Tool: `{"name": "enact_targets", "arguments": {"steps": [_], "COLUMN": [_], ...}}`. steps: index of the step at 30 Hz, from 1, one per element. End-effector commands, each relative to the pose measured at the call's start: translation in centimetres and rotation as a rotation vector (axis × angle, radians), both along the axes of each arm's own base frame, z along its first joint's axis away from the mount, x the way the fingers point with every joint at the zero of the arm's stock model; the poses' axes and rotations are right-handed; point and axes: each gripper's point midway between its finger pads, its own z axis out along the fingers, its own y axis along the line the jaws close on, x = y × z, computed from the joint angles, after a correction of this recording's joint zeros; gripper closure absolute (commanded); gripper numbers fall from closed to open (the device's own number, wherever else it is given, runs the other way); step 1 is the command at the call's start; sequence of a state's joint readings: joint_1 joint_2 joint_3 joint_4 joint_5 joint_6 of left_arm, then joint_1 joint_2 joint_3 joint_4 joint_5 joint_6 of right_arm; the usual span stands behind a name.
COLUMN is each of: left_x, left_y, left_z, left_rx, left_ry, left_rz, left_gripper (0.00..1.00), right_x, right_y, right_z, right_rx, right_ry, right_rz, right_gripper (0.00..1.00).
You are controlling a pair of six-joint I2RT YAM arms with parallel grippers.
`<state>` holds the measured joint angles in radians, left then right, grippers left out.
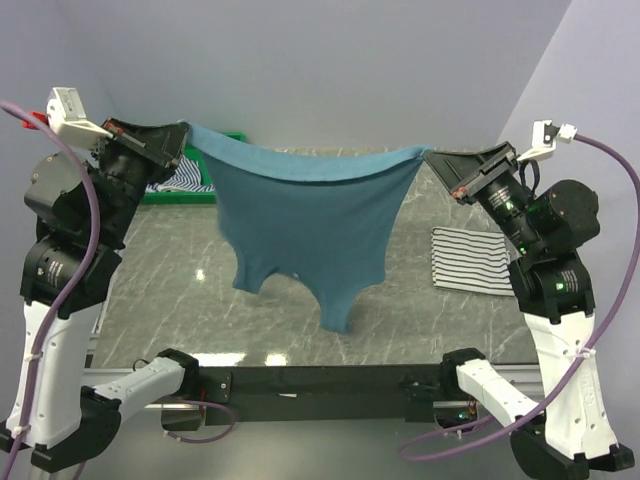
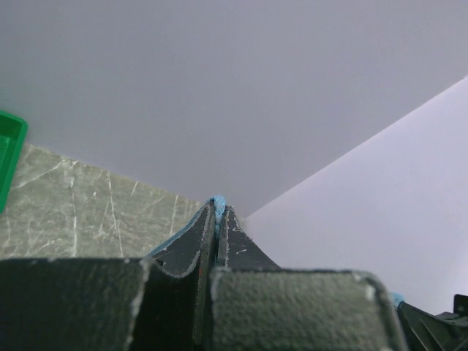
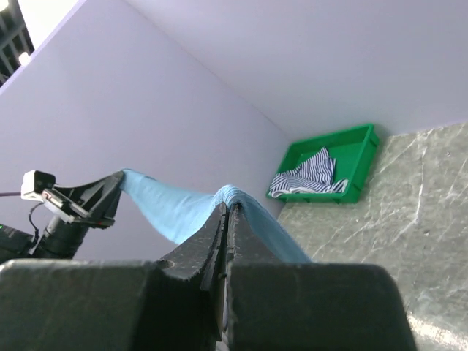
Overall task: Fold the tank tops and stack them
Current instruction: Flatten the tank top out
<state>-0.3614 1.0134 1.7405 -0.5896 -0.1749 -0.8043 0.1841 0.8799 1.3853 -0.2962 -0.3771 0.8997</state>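
Note:
The plain teal-blue tank top (image 1: 300,225) hangs in the air, stretched between both grippers by its hem, straps down above the table. My left gripper (image 1: 183,135) is shut on its left corner; a sliver of blue cloth (image 2: 216,205) shows between the fingertips. My right gripper (image 1: 432,158) is shut on the right corner; the cloth (image 3: 183,208) runs from my jaws across to the left gripper (image 3: 113,190). A folded white tank top with black stripes (image 1: 472,260) lies on the table at the right. The blue-and-white striped tank top (image 3: 311,174) lies crumpled in the green tray.
The green plastic tray (image 1: 200,192) stands at the table's back left, behind the left arm; it also shows in the right wrist view (image 3: 362,157) and left wrist view (image 2: 9,150). Grey marble table (image 1: 160,290) lies below; walls close in behind and at the sides.

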Motion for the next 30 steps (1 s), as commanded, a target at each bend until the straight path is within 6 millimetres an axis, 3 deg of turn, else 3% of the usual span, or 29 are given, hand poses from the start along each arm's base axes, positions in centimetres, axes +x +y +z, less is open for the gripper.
{"name": "enact_targets", "arguments": {"steps": [1,5,6,8,9,10,11,12,13,14,15,16,17,18,19,20,22,24,25,26,27,28,29,30], "left_x": [1.0,4.3,6.0,8.5,10.8,11.9,13.1,15.7,16.7,17.2,19.6,20.2,21.6,22.0,21.4,22.6,22.5,21.9,22.8,21.7,21.7,21.7,21.5,21.3], "left_y": [0.3,-0.9,-1.8,-1.8,-2.4,-3.2,-2.6,-3.2,-3.6,-3.4,-4.1,-4.7,-4.6,-4.6,-4.2,-4.0,-3.3,-2.2,-1.7,-1.6,-1.6,-1.7,-1.9,-2.4], "left_z": [0.6,-1.3,-2.7,-3.1,-4.5,-3.9,-3.2,-4.4,-3.8,-1.5,-2.6,-2.4,-0.8,-0.2,2.4,1.5,2.0,1.5,-1.4,-1.2,-2.3,-3.7,-7.1,-8.4], "left_rx": [-0.031,-0.018,-0.006,-0.013,-0.016,-0.025,-0.03,-0.028,-0.028,-0.028,-0.018,-0.01,-0.003,0.004,0.015,0.017,0.018,0.007,-0.001,-0.002,-0.004,-0.014,-0.044,-0.056], "left_ry": [-0.022,0.015,0.048,0.039,0.069,0.035,0.014,0.033,0.005,-0.056,-0.041,-0.039,-0.077,-0.094,-0.151,-0.123,-0.132,-0.133,-0.068,-0.076,-0.055,-0.022,0.058,0.061], "left_rz": [0.036,0.03,0.002,-0.012,-0.028,-0.081,-0.085,-0.108,-0.141,-0.155,-0.191,-0.236,-0.257,-0.275,-0.291,-0.292,-0.29,-0.286,-0.272,-0.271,-0.271,-0.276,-0.292,-0.319], "left_gripper": [1.0,0.99,0.99,0.99,0.99,0.99,0.99,0.99,0.99,0.99,0.99,0.99,0.99,0.99,0.99,0.99,1.0,1.0,1.0,0.99,0.99,0.99,1.0,0.99], "right_x": [1.7,5.0,6.9,9.9,10.9,12.0,14.2,15.3,16.6,18.8,19.1,19.9,21.0,21.5,22.3,21.9,21.5,21.8,21.0,21.7,21.6,20.7,20.8,20.5], "right_y": [-0.5,0.4,0.7,1.4,1.6,1.5,1.6,1.4,1.0,1.0,0.8,0.6,0.4,0.1,-0.1,-0.3,-0.5,-0.6,-0.6,-0.6,-0.8,-1.1,-1.1,-1.2], "right_z": [0.2,-0.6,-1.1,-2.8,-2.2,-2.3,-2.4,-2.3,-2.0,-3.1,-0.8,-0.2,1.6,1.6,1.7,3.4,3.9,2.2,2.0,-1.4,-3.0,-3.6,-8.7,-10.3], "right_rx": [-0.017,-0.059,-0.066,-0.084,-0.087,-0.091,-0.108,-0.115,-0.127,-0.131,-0.129,-0.142,-0.152,-0.163,-0.176,-0.172,-0.169,-0.17,-0.169,-0.174,-0.178,-0.177,-0.188,-0.183], "right_ry": [0.025,0.054,0.072,0.116,0.098,0.098,0.095,0.089,0.07,0.094,0.043,0.025,-0.016,0.0,-0.003,-0.039,-0.047,-0.019,-0.018,0.051,0.084,0.095,0.203,0.217], "right_rz": [-0.045,-0.018,-0.011,0.019,0.025,0.023,0.018,0.006,-0.007,-0.012,-0.012,-0.018,-0.03,-0.047,-0.056,-0.063,-0.066,-0.065,-0.065,-0.06,-0.067,-0.075,-0.07,-0.077], "right_gripper": [1.0,1.0,1.0,1.0,1.0,1.0,1.0,1.0,1.0,1.0,1.0,1.0,1.0,1.0,1.0,1.0,1.0,1.0,1.0,1.0,1.0,1.0,1.0,1.0]}}
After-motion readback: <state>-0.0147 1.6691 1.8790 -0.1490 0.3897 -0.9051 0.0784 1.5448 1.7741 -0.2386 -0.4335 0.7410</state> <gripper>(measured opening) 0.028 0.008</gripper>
